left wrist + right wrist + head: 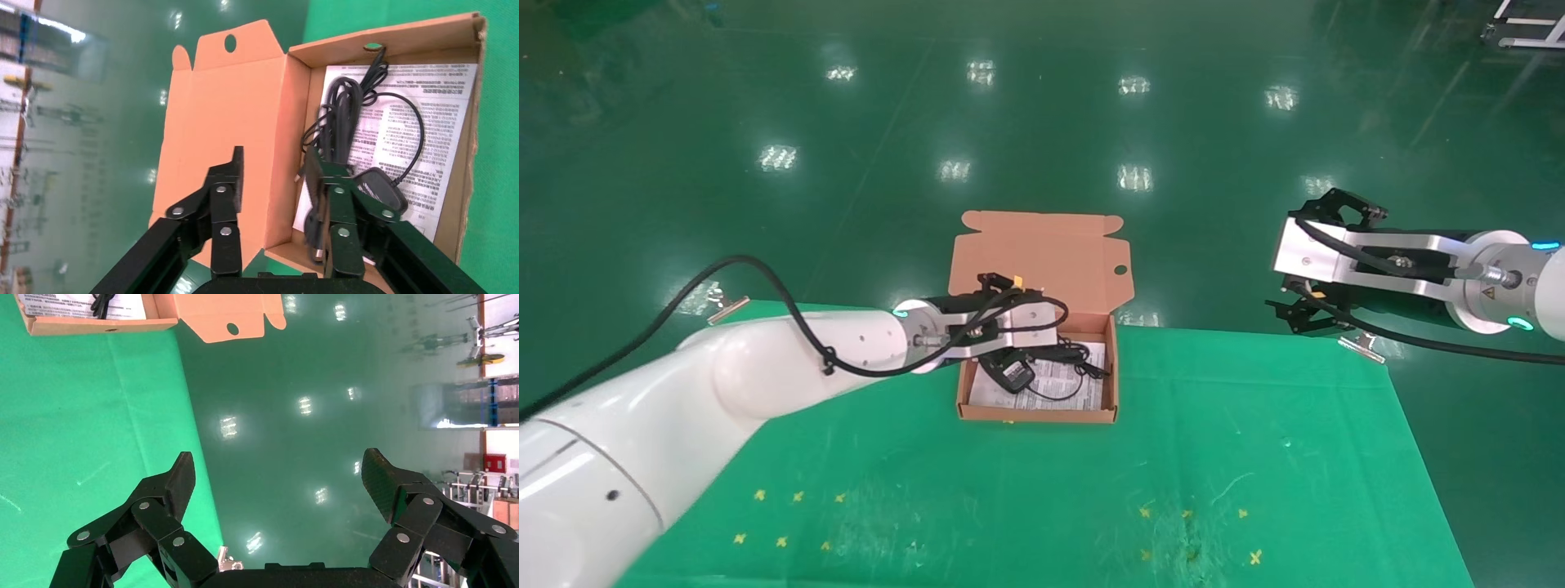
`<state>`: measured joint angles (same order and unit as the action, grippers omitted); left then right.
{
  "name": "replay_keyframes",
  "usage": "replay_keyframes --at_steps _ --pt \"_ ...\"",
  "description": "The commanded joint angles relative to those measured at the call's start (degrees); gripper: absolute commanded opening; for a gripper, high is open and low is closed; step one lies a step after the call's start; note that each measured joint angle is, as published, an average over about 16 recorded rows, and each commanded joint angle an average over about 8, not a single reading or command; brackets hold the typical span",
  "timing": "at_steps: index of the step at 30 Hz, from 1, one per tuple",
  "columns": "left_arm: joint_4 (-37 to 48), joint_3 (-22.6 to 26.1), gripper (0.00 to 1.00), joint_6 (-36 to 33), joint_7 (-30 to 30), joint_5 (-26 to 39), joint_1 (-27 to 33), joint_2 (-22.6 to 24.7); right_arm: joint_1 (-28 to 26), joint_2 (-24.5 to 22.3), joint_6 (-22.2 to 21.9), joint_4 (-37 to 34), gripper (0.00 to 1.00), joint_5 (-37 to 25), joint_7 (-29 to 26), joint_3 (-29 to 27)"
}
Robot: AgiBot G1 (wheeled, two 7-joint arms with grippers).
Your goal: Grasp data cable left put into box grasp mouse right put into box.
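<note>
The orange-brown box (pixel 1042 414) stands open on the green cloth, its lid (pixel 1042 253) raised behind it. The black mouse (pixel 1016 374) lies inside on a printed sheet, and it also shows in the left wrist view (pixel 382 187). A black cable bundle (pixel 343 116) lies beside it in the box (pixel 465 153), one silver plug (pixel 318 251) at its end; I cannot separate the data cable from the mouse's cord. My left gripper (pixel 1034 331) (pixel 274 153) is open and empty, one finger over the lid, the other inside over the bundle. My right gripper (pixel 1295 261) (pixel 278 459) is open and empty.
The right arm hovers beyond the table's back right corner, over the glossy green floor. A metal clip (pixel 1365 347) holds the cloth there and another clip (pixel 723 304) holds the back left. The box's corner (pixel 92 324) shows in the right wrist view. Yellow crosses (pixel 780 514) mark the cloth.
</note>
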<state>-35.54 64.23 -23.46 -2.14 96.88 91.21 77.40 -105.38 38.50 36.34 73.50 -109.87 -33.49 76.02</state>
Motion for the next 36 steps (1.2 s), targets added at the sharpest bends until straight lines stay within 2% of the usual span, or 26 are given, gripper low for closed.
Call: replay_keyframes --at_steps 1,8,14,36 --pt "-0.6 -0.1 1.00 0.8 -0.1 0.3 1.0 -0.5 -0.3 0.1 -0.5 -0.4 1.00 0.0 0.0 -0.3" --pt "1.1 0.0 1.00 4.4 0.0 1.3 4.8 0.2 -3.0 4.0 -2.1 -7.4 1.00 -3.6 3.2 -0.5" --pt "0.3 -1.0 1.00 2.7 0.3 -0.4 4.2 -1.0 -3.0 4.9 -0.9 -8.9 1.00 -3.1 4.5 -1.4" --pt "-12.2 -16.3 1.00 -18.4 4.4 -18.2 -6.8 -14.4 11.8 2.2 15.0 -6.0 1.00 19.4 10.3 -19.9"
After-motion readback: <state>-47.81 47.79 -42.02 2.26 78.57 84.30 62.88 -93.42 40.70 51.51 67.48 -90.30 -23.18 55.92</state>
